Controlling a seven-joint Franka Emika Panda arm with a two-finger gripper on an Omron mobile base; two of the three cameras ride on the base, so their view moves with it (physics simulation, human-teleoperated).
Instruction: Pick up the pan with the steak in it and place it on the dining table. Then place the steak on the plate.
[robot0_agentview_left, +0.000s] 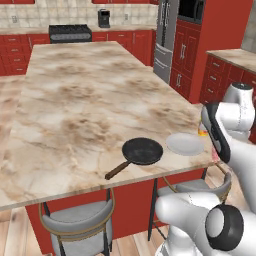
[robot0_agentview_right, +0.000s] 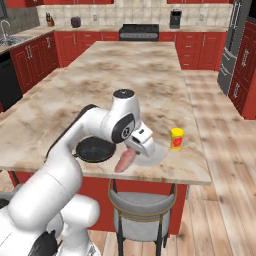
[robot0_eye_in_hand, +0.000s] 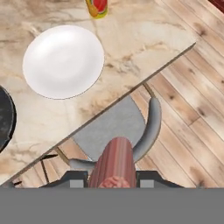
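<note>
On the marbled surface (robot0_agentview_left: 90, 95) near its front edge, the pan (robot0_agentview_left: 142, 151) sits empty, its brown handle angled toward the edge. Just to its right lies the white plate (robot0_agentview_left: 185, 144), bare, with a small yellow jar (robot0_agentview_right: 177, 138) a little farther right. The pincer (robot0_agentview_right: 131, 150) hangs over the surface's edge beside the plate, clamped on the steak (robot0_agentview_right: 124, 161), which dangles down above a grey stool (robot0_eye_in_hand: 120, 124).
</note>
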